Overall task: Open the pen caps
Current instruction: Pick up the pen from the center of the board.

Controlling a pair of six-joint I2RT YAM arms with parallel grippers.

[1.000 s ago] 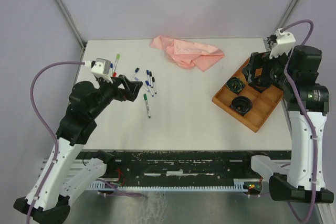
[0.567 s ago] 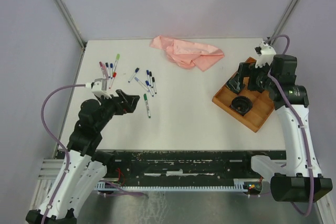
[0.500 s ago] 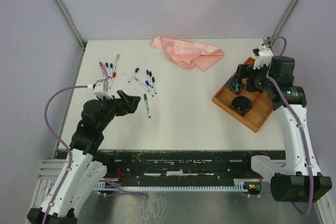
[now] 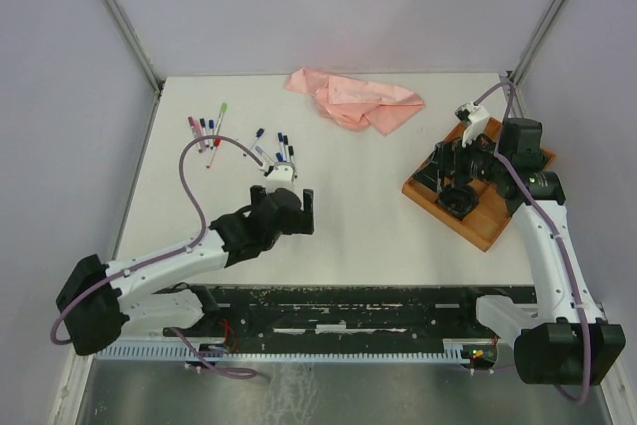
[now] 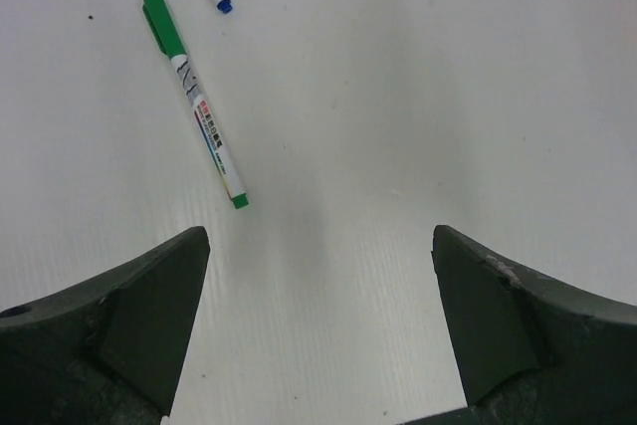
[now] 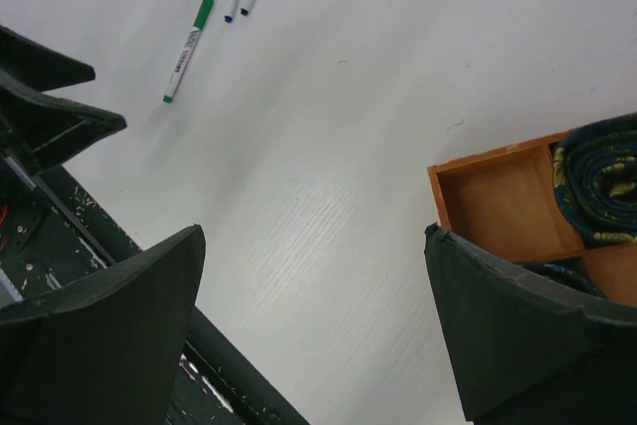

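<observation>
- The bench (image 5: 418,97) was white and smooth, with a faint ribbed grain and a soft sheen.
- The green cap (image 5: 162,22) and its white pen barrel (image 5: 214,141) looked like smooth plastic.
- The cloth (image 4: 356,99) was soft, creased pink fabric.
- The tray (image 6: 498,206) was matt orange-brown wood.
- The jaws were dark, matt and slightly grainy.

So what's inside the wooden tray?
A dark patterned roll in one compartment of the tray, a bare compartment beside it. The right hand blocks the rest.
</observation>
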